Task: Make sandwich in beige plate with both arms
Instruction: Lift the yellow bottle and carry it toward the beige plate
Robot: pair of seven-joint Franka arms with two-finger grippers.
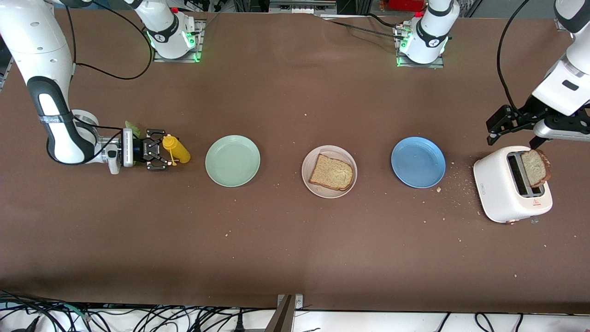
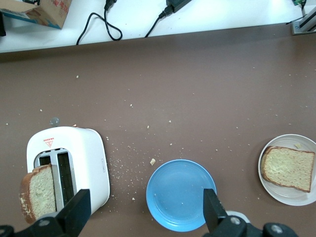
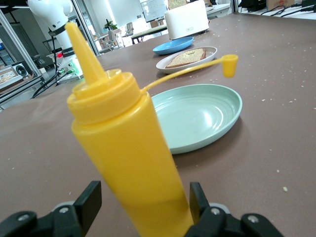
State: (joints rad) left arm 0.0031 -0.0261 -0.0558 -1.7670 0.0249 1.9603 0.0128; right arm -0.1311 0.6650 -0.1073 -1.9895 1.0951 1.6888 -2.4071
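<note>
On the brown counter point(image 1: 295, 240) three plates stood in a row. The beige plate point(image 1: 329, 189) was in the middle, and one slice of bread point(image 1: 331, 172) lay flat on it, uncovered. A mint-green plate point(image 1: 232, 161) stood beside it toward the right arm's end of the counter, and a blue plate point(image 1: 418, 162) beside it toward the left arm's end; both were bare.

Past the blue plate, at the left arm's end, stood a white toaster point(image 1: 510, 190). A second slice of bread point(image 1: 536, 168) stuck up out of one of its slots, tilted. Crumbs lay scattered on the counter between the toaster and the blue plate.

The left hand point(image 1: 512, 125) hung in the air well above the toaster with its fingers point(image 2: 75, 213) spread wide and nothing between them.

At the right arm's end, the right hand point(image 1: 162, 155) was low by the counter, turned sideways, its fingers point(image 3: 89, 198) standing on either side of a yellow squeeze bottle point(image 1: 176, 149). The fingers were parted and a small gap showed between each one and the bottle's body, so they were around it rather than clamped on it. The bottle's cap point(image 3: 229, 65) dangled open on its thin strap, away from the pointed nozzle. A bit of green lettuce point(image 1: 132, 126) showed on the counter right beside the right wrist.
</note>
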